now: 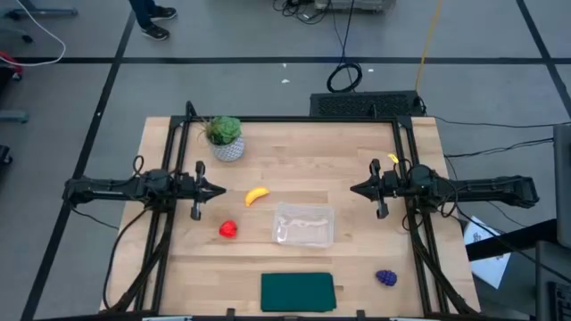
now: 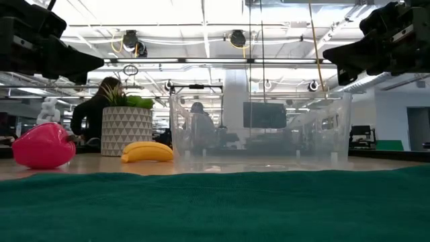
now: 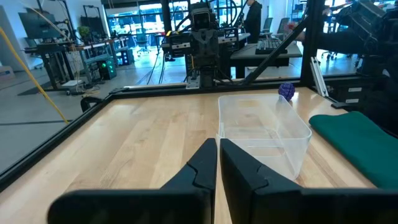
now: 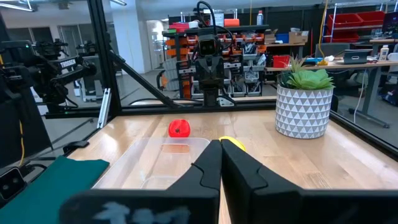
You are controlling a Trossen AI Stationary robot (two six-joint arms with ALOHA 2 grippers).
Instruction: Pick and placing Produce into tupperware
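From above, the clear tupperware point(image 1: 304, 224) sits mid-table point(image 1: 357, 152). The banana point(image 1: 257, 195) and red fruit point(image 1: 228, 229) lie left of it, grapes point(image 1: 385, 278) near the front right corner. Left claw point(image 1: 218, 190) and right claw point(image 1: 355, 189) hang closed, well apart. Low down, a green mat point(image 2: 215, 205) fills the front.

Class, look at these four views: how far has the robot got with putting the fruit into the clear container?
Nothing looks done: the tupperware holds no fruit. The banana, red fruit and grape bunch all lie on the table outside it. Nothing is in hand: the left gripper and right gripper are shut, held above the table at its sides. All three pieces are left to pick and place.
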